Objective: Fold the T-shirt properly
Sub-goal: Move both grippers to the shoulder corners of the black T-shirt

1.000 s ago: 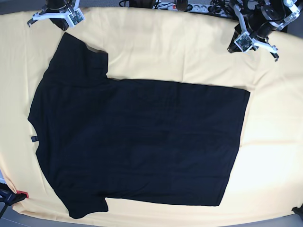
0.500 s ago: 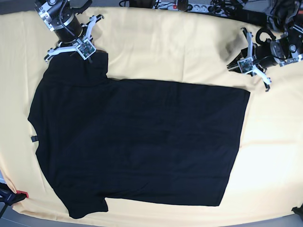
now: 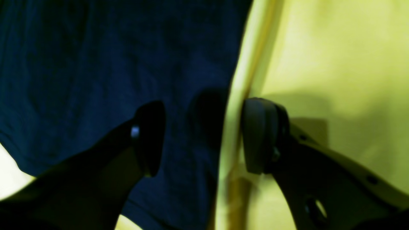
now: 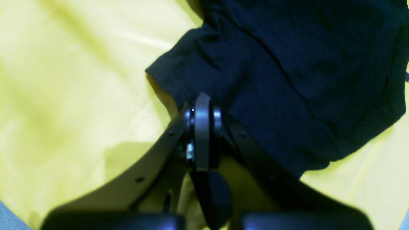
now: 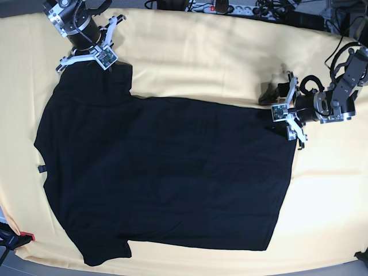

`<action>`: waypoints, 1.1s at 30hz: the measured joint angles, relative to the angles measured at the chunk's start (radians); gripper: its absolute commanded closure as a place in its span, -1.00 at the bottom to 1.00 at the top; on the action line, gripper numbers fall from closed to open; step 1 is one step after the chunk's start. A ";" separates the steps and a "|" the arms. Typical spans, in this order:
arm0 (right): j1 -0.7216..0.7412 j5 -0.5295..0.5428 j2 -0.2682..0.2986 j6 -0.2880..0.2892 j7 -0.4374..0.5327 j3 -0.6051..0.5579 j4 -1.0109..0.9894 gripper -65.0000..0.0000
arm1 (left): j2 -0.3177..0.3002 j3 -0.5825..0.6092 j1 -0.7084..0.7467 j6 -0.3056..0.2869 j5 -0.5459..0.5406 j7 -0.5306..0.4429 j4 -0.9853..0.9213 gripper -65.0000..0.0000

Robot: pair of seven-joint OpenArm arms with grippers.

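The black T-shirt (image 5: 167,172) lies flat, plain side up, with its collar at the left and its hem at the right. My left gripper (image 5: 283,109) is low over the far hem corner. In the left wrist view the left gripper (image 3: 204,137) is open and straddles the shirt's edge. One finger (image 3: 150,137) is over the T-shirt (image 3: 96,64) and the other (image 3: 260,135) over yellow cloth. My right gripper (image 5: 86,56) is at the far sleeve. In the right wrist view the right gripper (image 4: 202,111) is shut, its tip against the sleeve edge of the T-shirt (image 4: 303,64).
A pale yellow cloth (image 5: 201,57) covers the whole table under the shirt. Power strips and cables (image 5: 230,7) line the back edge. A small red object (image 5: 26,236) sits at the front left corner.
My left arm has come down from the back right to the shirt's hem corner, and its jaws have opened. My right arm dropped to the sleeve, shut throughout, and has barely moved since.
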 measured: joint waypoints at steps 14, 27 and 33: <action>0.000 0.000 0.000 -0.022 -0.011 0.000 0.000 1.00 | -0.053 0.054 -0.158 -0.021 0.045 0.093 -0.044 -0.19; 0.000 0.000 0.000 -0.022 -0.015 0.000 0.000 1.00 | -0.213 0.055 -0.162 -0.061 -0.082 0.108 0.031 -0.19; 0.000 0.000 -0.001 -0.022 -0.016 0.000 0.000 1.00 | -0.195 0.056 -0.064 -0.057 -0.053 0.101 0.035 -0.19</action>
